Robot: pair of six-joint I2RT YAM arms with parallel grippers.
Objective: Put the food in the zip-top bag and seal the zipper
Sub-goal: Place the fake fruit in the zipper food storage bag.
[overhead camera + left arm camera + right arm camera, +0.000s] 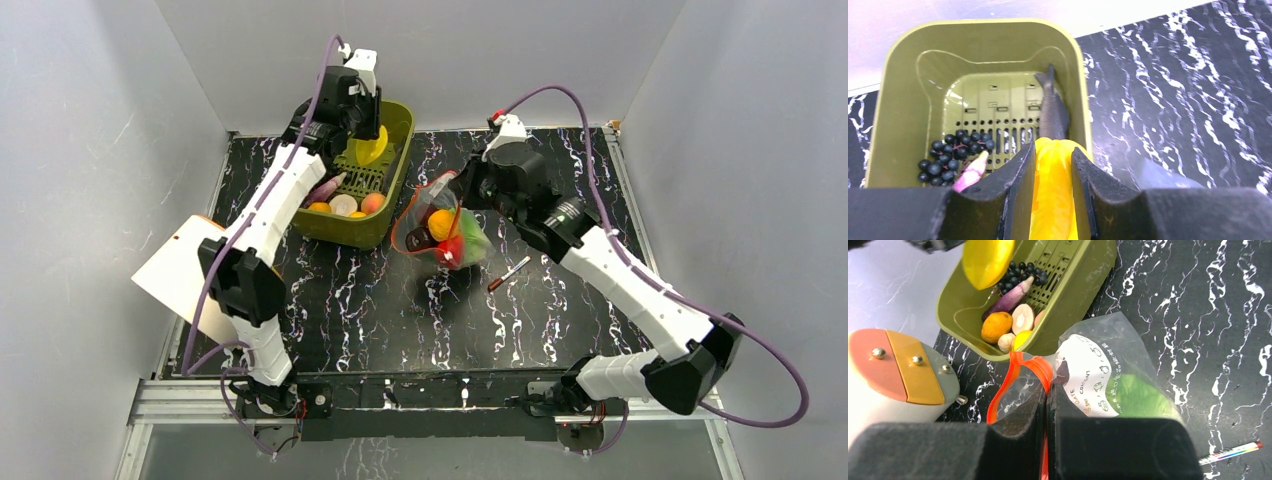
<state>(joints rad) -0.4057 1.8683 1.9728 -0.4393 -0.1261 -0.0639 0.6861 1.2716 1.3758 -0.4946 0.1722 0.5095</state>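
Top external view: two robot arms work over a black marbled table (pixel 380 300). The left gripper (pixel 366 128) hangs above an olive-green bin (pixel 403 125), its jaws clamped on a yellow piece (pixel 372 150) of toy food. The right gripper (pixel 468 190) has its jaws pressed together on the mouth edge of a clear zip-top bag (pixel 450 235), just right of the bin. It holds the red-orange zipper (pixel 402 225) up as an open loop.

To do this step well, I judge the yellow piece should clear the bin's rim, travel right, and be released only once over the loop — the floppy mouth could fold shut.

- **Bag:** green cabbage (pixel 1135 397), an orange piece (pixel 440 218), a red strawberry (pixel 448 253).
- **Bin:** dark grapes (pixel 950 155), a grey fish (pixel 1053 107), an orange fruit (pixel 996 326), a purple piece (pixel 1010 297).
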